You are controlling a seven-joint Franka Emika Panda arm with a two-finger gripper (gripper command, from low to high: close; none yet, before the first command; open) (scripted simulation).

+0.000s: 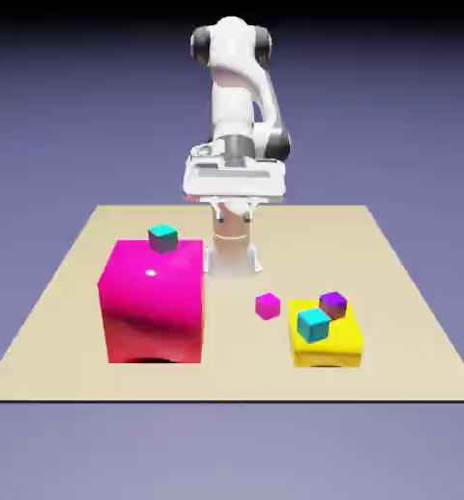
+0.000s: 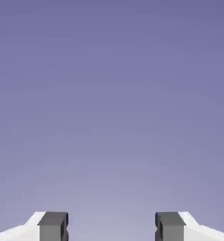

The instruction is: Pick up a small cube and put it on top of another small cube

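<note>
Tan tabletop point(image 1: 237, 381), large magenta-red block point(image 1: 154, 303) at the exterior view's left, small magenta cube point(image 1: 268, 307), yellow block point(image 1: 325, 350), white robot base point(image 1: 232, 259)

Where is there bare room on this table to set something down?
Bare: the strip right of the yellow block and the gap between the big pink block and small pink cube. Crowded: the yellow block's top, with two cubes.

The Franka Panda arm point(image 1: 237, 86) is glossy white, with rounded, tube-like links and dark grey to black round caps at its joints; a grey band point(image 1: 237, 147) rings it just by the wide, white, boxy hand point(image 1: 234, 182), and the white base point(image 1: 232, 256) flares at its foot; the white gripper fingers point(image 2: 26, 231) have angled edges and end in blocky grey fingertips point(image 2: 53, 227) with darker, notched inner faces
</note>
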